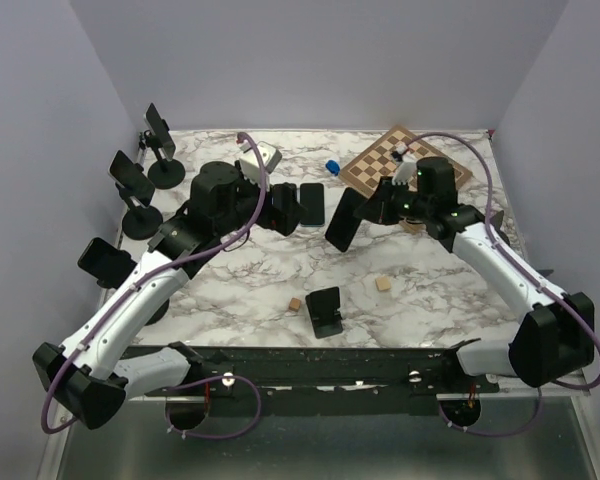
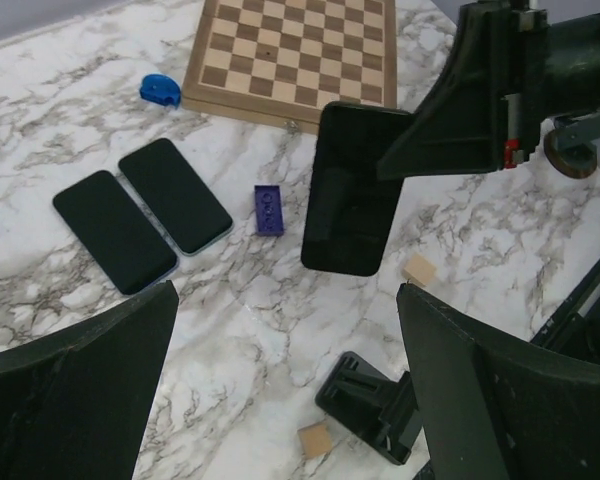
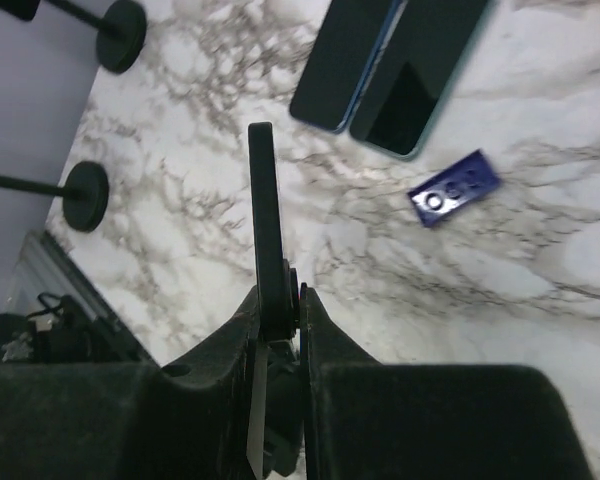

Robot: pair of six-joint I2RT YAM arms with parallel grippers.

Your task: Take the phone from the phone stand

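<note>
My right gripper (image 1: 372,213) is shut on a black phone (image 1: 344,220) and holds it upright in the air above the marble table. The right wrist view shows the phone (image 3: 265,220) edge-on between the closed fingers (image 3: 320,330). In the left wrist view the phone (image 2: 348,190) hangs from that gripper. The empty black phone stand (image 1: 325,310) sits near the table's front middle and also shows in the left wrist view (image 2: 375,405). My left gripper (image 1: 280,210) is wide open and empty, hovering above the table (image 2: 287,295).
Two phones (image 2: 115,230) (image 2: 175,195) lie flat at the back middle, a blue brick (image 2: 269,210) beside them. Three phones on stands (image 1: 132,180) line the left edge. A chessboard (image 1: 400,160) is back right. Small wooden cubes (image 1: 383,284) (image 1: 295,304) lie near the stand.
</note>
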